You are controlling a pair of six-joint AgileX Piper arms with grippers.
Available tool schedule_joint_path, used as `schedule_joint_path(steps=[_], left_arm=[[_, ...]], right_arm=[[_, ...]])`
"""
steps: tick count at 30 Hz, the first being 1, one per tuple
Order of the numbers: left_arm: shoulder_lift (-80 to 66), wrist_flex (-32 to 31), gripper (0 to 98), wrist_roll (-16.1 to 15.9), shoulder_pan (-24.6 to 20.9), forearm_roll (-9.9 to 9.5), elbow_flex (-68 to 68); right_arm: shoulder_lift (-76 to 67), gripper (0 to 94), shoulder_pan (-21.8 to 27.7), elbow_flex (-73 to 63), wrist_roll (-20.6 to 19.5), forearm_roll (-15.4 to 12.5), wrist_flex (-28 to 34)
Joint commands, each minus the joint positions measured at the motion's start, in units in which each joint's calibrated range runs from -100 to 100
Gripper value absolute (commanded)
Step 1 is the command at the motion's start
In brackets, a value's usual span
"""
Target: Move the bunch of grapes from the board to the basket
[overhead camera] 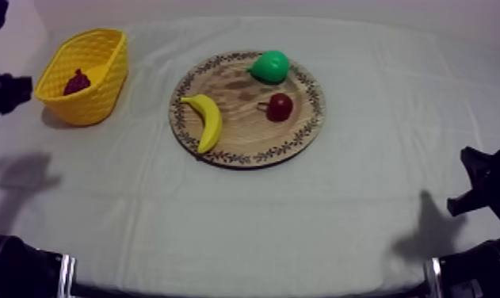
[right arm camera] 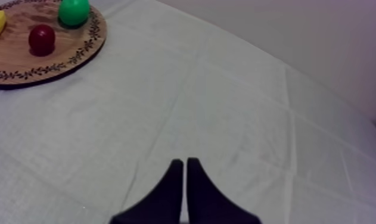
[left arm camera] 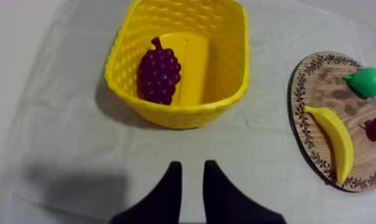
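Note:
The dark purple bunch of grapes (left arm camera: 158, 72) lies inside the yellow basket (left arm camera: 184, 114), against its near wall. From above, the grapes (overhead camera: 77, 82) show in the basket (overhead camera: 102, 99) at the table's far left. My left gripper (left arm camera: 192, 164) hangs over the cloth a short way in front of the basket, open, with nothing between its fingers. The round wooden board (overhead camera: 237, 119) sits mid-table with a banana (overhead camera: 205, 119), a green pear (overhead camera: 269, 66) and a small red fruit (overhead camera: 280, 106) on it. My right gripper (right arm camera: 185, 161) is shut on nothing over bare cloth, well away from the board (right arm camera: 23, 65).
My left arm (overhead camera: 3, 89) sits at the table's left edge beside the basket. My right arm (overhead camera: 490, 186) stays at the right edge. Open cloth lies between the basket and the board and across the whole near half of the table.

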Motion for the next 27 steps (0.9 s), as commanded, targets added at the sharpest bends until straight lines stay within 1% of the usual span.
schedule_joint_path(steps=[1, 4, 8, 12, 15, 19, 21, 27], left_arm=[[-10.56, -2.15, 5.2, -0.24, -0.37, 0.21, 7.96], [-17.0, -4.53, 1.8, -0.74, -0.75, 0.3, 13.03], [-24.16, -8.26, 0.5, -1.63, -0.79, -0.05, 19.52], [-30.92, -12.41, 0.1, -1.14, -0.39, -0.61, 26.7], [-35.38, -13.96, 0.0, 0.55, -0.08, -1.21, 31.31], [-39.39, -15.39, 0.0, 0.93, 0.36, -2.0, 34.69], [-40.65, -15.48, 0.0, 1.66, 0.65, -2.15, 35.28], [-45.51, -15.44, 0.0, 7.29, 1.03, -2.3, 35.86]], right_arm=[[0.0, 0.3, -0.01, 0.0, -0.01, -0.01, -0.01], [0.0, 0.3, -0.01, 0.0, -0.03, -0.01, -0.01], [0.0, 0.3, -0.01, 0.0, -0.04, -0.01, -0.01], [0.0, 0.3, -0.01, 0.0, -0.05, -0.01, -0.01], [0.0, 0.3, -0.01, 0.0, -0.02, -0.01, -0.01], [0.0, 0.3, -0.01, 0.0, -0.01, -0.01, -0.01], [0.0, 0.3, -0.01, 0.0, -0.01, -0.01, -0.01], [0.0, 0.3, -0.01, 0.0, -0.01, -0.01, -0.01]])
